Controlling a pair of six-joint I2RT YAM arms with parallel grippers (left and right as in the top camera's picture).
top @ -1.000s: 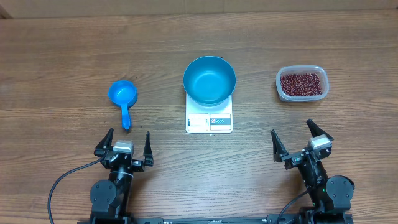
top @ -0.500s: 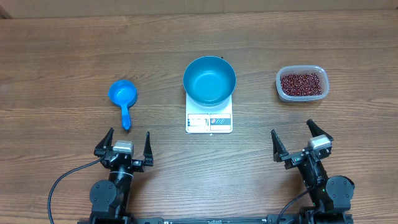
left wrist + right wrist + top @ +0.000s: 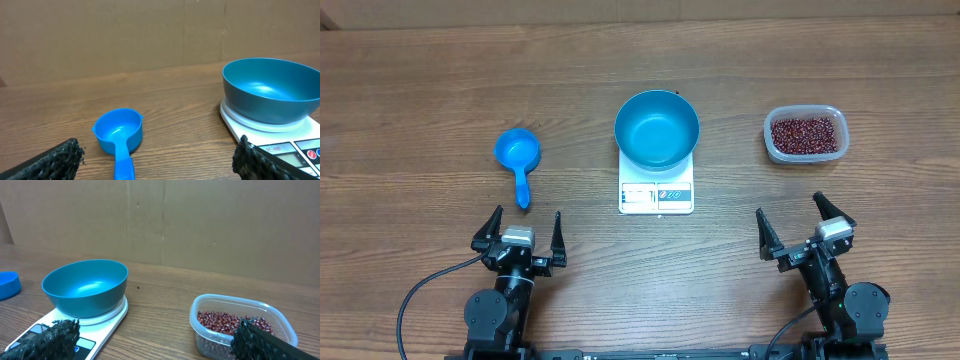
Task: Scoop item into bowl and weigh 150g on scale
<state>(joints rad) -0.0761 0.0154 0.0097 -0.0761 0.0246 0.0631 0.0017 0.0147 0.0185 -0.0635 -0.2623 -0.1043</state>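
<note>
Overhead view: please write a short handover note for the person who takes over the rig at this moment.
Left gripper: open, empty, on the near side of the blue scoop.
Right gripper: open, empty, on the near side of the clear tub.
Things: bowl sits empty on the scale, centre; beans in the tub, right.
Done: bowl is on the scale.
Left: take the scoop, move beans into the bowl, weigh.

The left end effector (image 3: 527, 222) and right end effector (image 3: 788, 212) have black pointed fingers (image 3: 557, 228), silver blocks (image 3: 518, 236) and black cables (image 3: 420, 290).
</note>
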